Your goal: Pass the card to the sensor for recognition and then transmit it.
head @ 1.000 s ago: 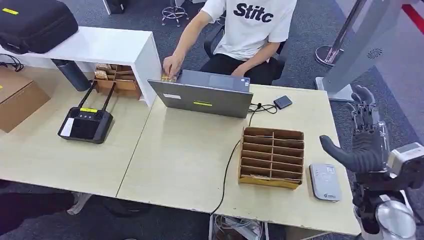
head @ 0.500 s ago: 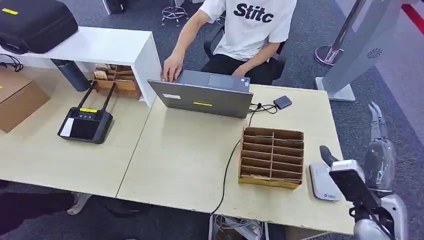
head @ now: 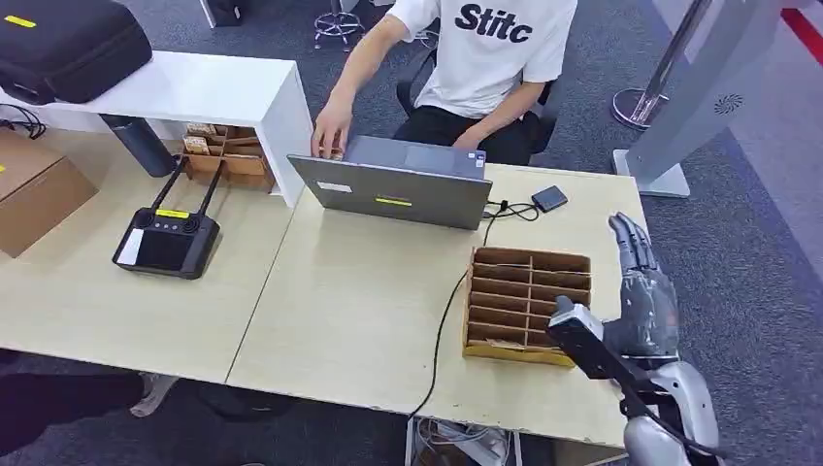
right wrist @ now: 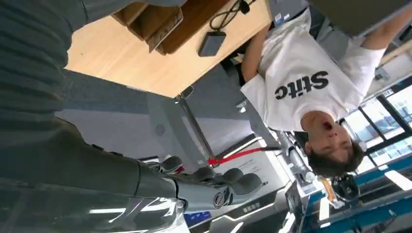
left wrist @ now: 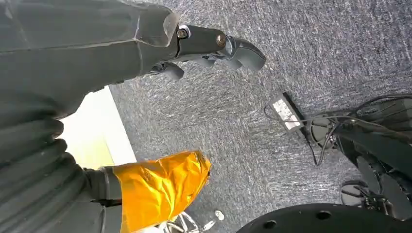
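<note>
While the left hand [left wrist: 160,43] hangs over grey carpet [left wrist: 291,48], its dark fingers [left wrist: 243,51] sit well apart from its orange-wrapped thumb [left wrist: 160,187], with nothing between them.

On the desk [head: 349,301], a white shelf [head: 209,87] stands at the far left corner and carries a black case [head: 68,44]. A cardboard box [head: 34,189] lies at the left edge, and a black controller [head: 165,238] lies just right of it. A laptop [head: 393,189] stands open at the middle of the far edge. A person [head: 490,49] in a white shirt sits behind it, with one hand [head: 332,126] at its left corner. A small black box [head: 548,198] lies right of the laptop, and a cable [head: 442,325] runs from there to the near edge.

A slotted tray [head: 529,306] sits near the near right corner. I cannot tell whether its slots hold the card, or where the card is.

The right hand [head: 645,301] hovers over the right edge, just beside the tray. Its fingers [head: 631,238] are stretched out straight and hold nothing.
</note>
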You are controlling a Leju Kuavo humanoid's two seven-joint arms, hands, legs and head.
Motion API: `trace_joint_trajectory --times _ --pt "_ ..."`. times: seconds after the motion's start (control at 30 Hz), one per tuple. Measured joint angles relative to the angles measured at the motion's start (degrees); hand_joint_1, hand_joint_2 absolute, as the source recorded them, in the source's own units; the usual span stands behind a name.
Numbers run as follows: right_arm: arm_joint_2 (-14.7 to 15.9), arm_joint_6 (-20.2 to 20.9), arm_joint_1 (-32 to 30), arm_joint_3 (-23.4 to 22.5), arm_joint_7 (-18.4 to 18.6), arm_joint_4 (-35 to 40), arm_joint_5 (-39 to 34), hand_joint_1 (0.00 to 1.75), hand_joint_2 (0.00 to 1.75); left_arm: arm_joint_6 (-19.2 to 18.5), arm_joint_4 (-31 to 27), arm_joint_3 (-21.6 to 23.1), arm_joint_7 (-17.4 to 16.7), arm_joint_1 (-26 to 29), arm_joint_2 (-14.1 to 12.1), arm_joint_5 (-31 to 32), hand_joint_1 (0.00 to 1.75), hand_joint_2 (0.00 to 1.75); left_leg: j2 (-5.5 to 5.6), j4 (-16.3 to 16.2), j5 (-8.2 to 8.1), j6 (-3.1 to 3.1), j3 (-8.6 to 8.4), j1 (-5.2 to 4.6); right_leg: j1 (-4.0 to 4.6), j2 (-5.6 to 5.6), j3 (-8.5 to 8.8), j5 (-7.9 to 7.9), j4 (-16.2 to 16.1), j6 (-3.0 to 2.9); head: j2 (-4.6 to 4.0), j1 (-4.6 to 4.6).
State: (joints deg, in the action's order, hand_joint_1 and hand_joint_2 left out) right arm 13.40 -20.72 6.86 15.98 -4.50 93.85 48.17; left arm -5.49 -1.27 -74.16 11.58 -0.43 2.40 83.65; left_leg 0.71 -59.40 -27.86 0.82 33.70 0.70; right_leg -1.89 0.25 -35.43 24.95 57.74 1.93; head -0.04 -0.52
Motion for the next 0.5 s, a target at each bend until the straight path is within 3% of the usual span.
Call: trace_joint_trajectory --times 0.5 --pt "0.0 0.6 2.1 3.6 0.4 -5.2 0.2 0.00 1.75 0.0 0.0 0.9 -0.1 -0.2 0.0 0.2 0.00 1.75 0.02 0.0 0.00 0.00 0.01 0.00 0.00 -0.01 0.00 0.00 0.0 0.00 0.00 0.00"
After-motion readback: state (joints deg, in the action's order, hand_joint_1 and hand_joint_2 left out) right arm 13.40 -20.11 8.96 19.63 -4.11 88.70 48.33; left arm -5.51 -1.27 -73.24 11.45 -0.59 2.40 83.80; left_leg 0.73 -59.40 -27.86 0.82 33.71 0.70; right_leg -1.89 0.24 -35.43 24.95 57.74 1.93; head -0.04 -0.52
